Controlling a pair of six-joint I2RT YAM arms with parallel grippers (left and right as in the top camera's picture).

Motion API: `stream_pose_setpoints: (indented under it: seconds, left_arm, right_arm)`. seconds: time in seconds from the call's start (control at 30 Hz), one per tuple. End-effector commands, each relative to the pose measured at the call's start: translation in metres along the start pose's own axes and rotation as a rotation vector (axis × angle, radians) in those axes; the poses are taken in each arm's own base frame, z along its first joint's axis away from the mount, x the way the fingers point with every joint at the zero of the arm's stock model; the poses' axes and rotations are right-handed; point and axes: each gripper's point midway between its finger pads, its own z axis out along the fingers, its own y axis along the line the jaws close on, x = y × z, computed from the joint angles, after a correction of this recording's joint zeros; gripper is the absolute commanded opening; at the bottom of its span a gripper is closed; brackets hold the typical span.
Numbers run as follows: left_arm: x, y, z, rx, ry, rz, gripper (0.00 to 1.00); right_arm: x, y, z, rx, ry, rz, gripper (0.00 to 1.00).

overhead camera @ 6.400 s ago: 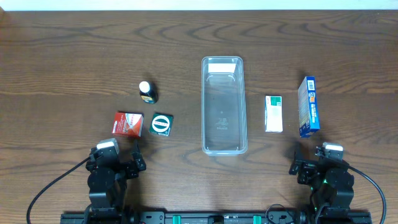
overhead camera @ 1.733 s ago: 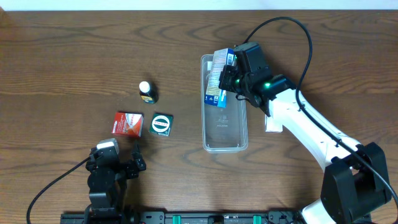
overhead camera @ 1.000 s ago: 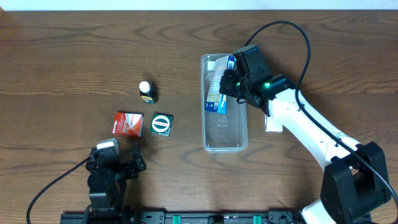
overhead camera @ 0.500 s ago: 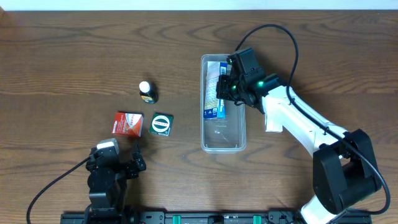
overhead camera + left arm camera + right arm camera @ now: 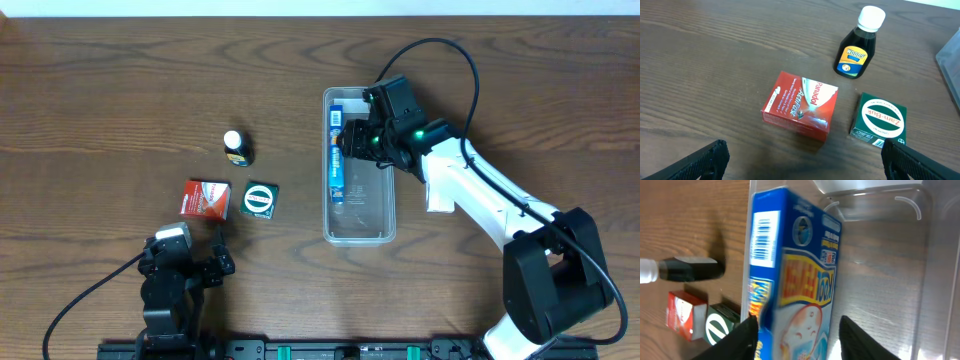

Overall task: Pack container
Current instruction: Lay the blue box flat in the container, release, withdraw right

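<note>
We see a desk point(image 5: 120, 80) of dark brown wood, its grain plain and its finish matt with a faint sheen. The container point(image 5: 890, 255) is clear, smooth plastic that catches white glare along its walls. The blue box point(image 5: 795, 270) looks like glossy printed card. At the left, the red box point(image 5: 800, 106) is shiny card with a silvery patch, while the green box point(image 5: 879, 120) is duller card. The bottle point(image 5: 856, 50) is dark and glossy, whether glass or plastic we cannot tell, with a smooth white cap point(image 5: 872, 16) and a yellow label. The left fingers point(image 5: 695, 162) are matt black. The right arm point(image 5: 480, 195) wears a smooth white shell.
</note>
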Motion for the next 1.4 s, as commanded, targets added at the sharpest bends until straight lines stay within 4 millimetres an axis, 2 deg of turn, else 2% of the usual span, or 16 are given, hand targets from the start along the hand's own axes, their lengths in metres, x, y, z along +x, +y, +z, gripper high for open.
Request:
stream_pose_setpoints:
  seconds: [0.0, 0.07, 0.2, 0.33, 0.4, 0.5, 0.77, 0.97, 1.17, 1.27, 1.37]
  left_arm:
    - [0.005, 0.002, 0.002, -0.008, 0.008, -0.01, 0.98]
    - [0.005, 0.002, 0.002, -0.008, 0.008, -0.011, 0.98]
    - [0.005, 0.002, 0.002, -0.008, 0.008, -0.011, 0.98]
    - [0.005, 0.002, 0.002, -0.008, 0.008, -0.01, 0.98]
    - [0.005, 0.002, 0.002, -0.008, 0.008, -0.01, 0.98]
    - [0.005, 0.002, 0.002, -0.008, 0.008, -0.01, 0.98]
    - [0.005, 0.002, 0.002, -0.008, 0.008, -0.011, 0.98]
    - [0.005, 0.002, 0.002, -0.008, 0.008, -0.011, 0.98]
    - [0.005, 0.002, 0.002, -0.008, 0.008, -0.01, 0.98]
    - [0.005, 0.002, 0.002, -0.008, 0.008, -0.011, 0.98]
    - [0.005, 0.002, 0.002, -0.008, 0.008, -0.011, 0.98]
  right_arm:
    - [-0.011, 0.0, -0.011, -0.013, -0.033, 0.034, 0.4]
    - [-0.013, 0.003, -0.017, -0.023, -0.046, 0.025, 0.34]
    - [-0.011, 0.015, -0.023, -0.042, -0.052, -0.04, 0.29]
    - [0.0, 0.04, -0.02, -0.108, -0.039, -0.176, 0.24]
    - [0.002, 0.051, -0.018, -0.128, -0.052, -0.242, 0.18]
    - [0.003, 0.054, -0.014, -0.094, -0.076, -0.264, 0.04]
    - [0.009, 0.043, 0.007, -0.044, -0.06, -0.265, 0.01]
    - [0.007, 0.029, 0.007, -0.009, -0.043, -0.24, 0.01]
    - [0.012, -0.011, 0.003, 0.147, -0.008, -0.201, 0.01]
    - [0.01, -0.025, 0.0, 0.216, -0.018, -0.195, 0.01]
    - [0.006, -0.031, -0.002, 0.25, -0.036, -0.194, 0.01]
